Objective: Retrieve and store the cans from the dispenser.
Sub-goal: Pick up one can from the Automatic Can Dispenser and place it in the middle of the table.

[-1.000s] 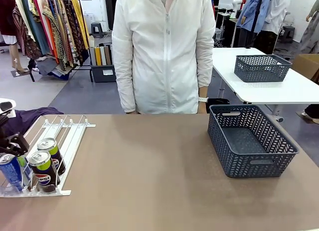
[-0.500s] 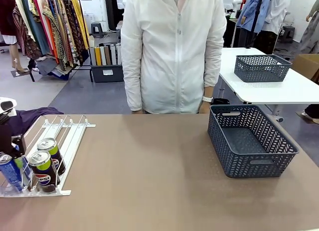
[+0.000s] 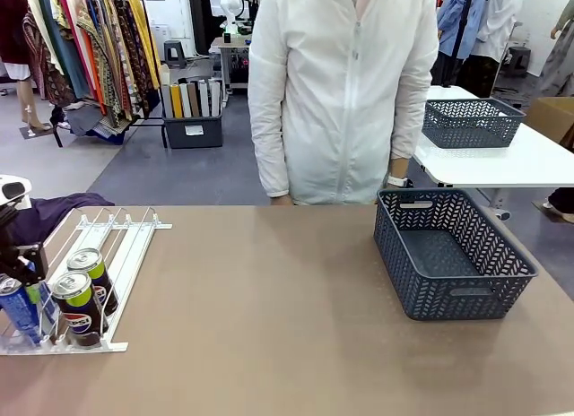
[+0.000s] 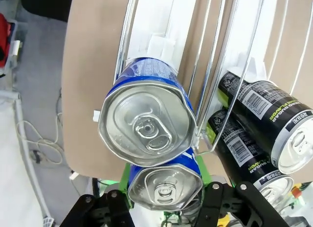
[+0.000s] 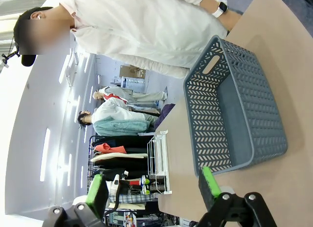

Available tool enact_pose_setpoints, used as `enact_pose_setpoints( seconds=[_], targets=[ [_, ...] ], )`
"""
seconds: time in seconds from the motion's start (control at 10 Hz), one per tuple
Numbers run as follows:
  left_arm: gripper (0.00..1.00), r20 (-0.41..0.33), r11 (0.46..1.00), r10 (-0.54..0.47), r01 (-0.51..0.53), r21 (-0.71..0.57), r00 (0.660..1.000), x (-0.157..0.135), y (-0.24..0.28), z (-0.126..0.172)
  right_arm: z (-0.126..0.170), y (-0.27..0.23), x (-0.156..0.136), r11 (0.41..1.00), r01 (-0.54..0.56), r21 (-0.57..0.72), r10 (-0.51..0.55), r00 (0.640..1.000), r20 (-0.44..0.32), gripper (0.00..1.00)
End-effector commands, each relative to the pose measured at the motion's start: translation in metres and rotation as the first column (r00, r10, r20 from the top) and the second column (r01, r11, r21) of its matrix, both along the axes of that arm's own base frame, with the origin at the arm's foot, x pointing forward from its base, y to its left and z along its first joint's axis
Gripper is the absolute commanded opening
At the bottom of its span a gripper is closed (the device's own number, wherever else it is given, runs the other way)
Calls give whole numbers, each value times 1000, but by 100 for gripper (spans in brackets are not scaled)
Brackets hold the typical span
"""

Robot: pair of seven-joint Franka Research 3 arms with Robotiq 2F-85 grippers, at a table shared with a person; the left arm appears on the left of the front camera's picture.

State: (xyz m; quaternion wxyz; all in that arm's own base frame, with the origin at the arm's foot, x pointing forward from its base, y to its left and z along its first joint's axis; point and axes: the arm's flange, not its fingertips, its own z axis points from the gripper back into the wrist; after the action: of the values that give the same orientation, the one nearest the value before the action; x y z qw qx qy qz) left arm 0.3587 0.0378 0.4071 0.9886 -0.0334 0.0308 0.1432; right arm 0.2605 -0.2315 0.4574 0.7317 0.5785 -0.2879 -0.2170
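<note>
The cans sit at the low end of the dispenser (image 3: 133, 264), a sloped white plastic rack with thin shiny wire lane rails that lies at the near left corner of the tabletop (image 3: 269, 326). In the left wrist view the nearer blue can (image 4: 165, 192) shows a bright silver top with its pull tab and a glossy blue wall. The left gripper (image 4: 164, 178) has its green pads against both sides of this can, gripping it. The farther blue can (image 4: 145, 129) stands just behind it in the same lane, touching it, with a white pusher tab beyond. In the next lane two black Pepsi cans (image 4: 266, 117) stand one behind the other, printed with lime-green bands, white lettering and barcodes. The right gripper (image 5: 151, 180) is spread wide with nothing between its fingers. A dark grey lattice plastic basket (image 3: 448, 295), rectangular with slot handles, stands by the tabletop's right edge. A person (image 3: 345, 93) in a white zipped jacket stands at the far edge.
</note>
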Motion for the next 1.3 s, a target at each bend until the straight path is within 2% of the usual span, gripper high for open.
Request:
enact_pose_setpoints(
  seconds=[0.0,0.2,0.3,0.6,0.7,0.9,1.0,1.1,1.2],
  targets=[
    [0,38,999,-53,53,1,998,-27,-5,-11,3,0,2,1000,9,16,-9,1000,22,100],
    [0,88,994,-106,105,20,990,-53,-12,38,3,0,2,1000,9,16,-9,1000,22,100],
    [0,85,994,-105,104,15,991,-68,-12,67,3,0,2,1000,9,16,-9,1000,22,100],
    [0,168,962,-266,272,-10,949,-106,-11,135,3,0,2,1000,9,16,-9,1000,22,100],
    [0,201,953,-294,303,-13,934,-115,-6,149,3,0,2,1000,9,16,-9,1000,22,100],
    [0,267,951,-280,304,-54,922,-124,6,159,3,0,2,1000,9,16,-9,1000,22,100],
    [0,289,956,-237,275,-98,927,-125,14,159,3,0,2,1000,9,16,-9,1000,22,100],
    [0,238,960,-270,280,-12,933,-128,-3,161,3,0,2,1000,9,16,-9,1000,22,100],
    [0,238,960,-270,280,-12,933,-128,-3,161,3,0,2,1000,9,16,-9,1000,22,100]
  ],
)
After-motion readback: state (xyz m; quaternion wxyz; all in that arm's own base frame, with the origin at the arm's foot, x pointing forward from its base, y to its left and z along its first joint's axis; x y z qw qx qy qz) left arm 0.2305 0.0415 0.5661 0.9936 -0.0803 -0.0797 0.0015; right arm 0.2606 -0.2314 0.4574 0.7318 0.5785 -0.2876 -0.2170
